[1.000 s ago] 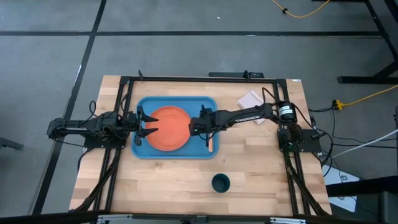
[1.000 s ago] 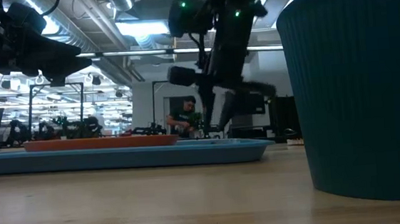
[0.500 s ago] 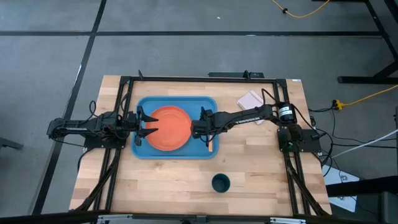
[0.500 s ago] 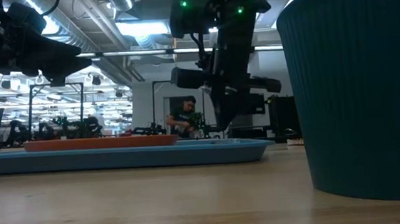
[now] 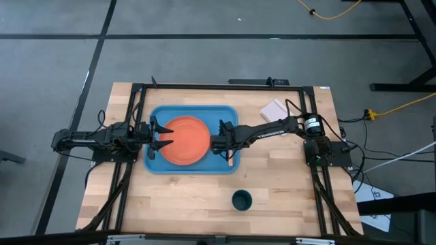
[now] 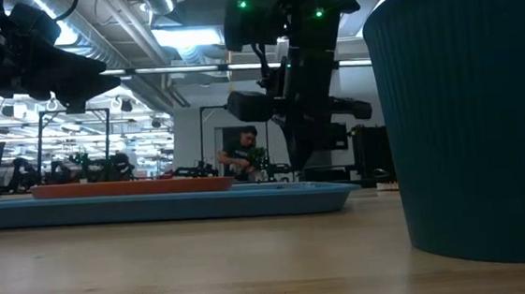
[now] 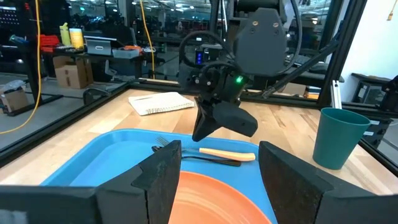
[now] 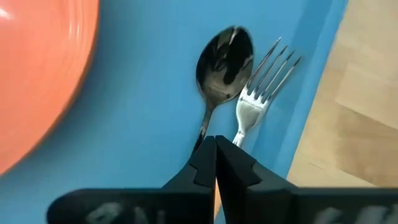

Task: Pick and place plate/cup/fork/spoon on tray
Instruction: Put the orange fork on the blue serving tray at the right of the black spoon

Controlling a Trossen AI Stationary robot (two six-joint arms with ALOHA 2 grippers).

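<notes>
The light-blue tray [image 5: 161,165] lies mid-table with the orange plate [image 5: 185,139] flat in it. Along the tray's right side lie the dark spoon [image 8: 224,59] and the orange-handled fork [image 7: 227,154], side by side on the tray floor. My right gripper [image 8: 216,152] is shut and hovers just above their handles with nothing in it. My left gripper [image 7: 217,180] stands open above the plate's left part. The teal cup [image 5: 242,200] stands upright on the table near the front edge, outside the tray.
A white pad [image 5: 274,109] lies at the table's far right. The cup [image 6: 471,112] fills the right of the low view, close to the camera. Bare wood lies in front of the tray and to the cup's left. A person shows in the room beyond the table.
My right gripper has drawn back a little from the plate toward the table's right and near edges, staying above the fork and spoon. The fork, spoon, plate and cup have kept their places. My left arm has kept still.
</notes>
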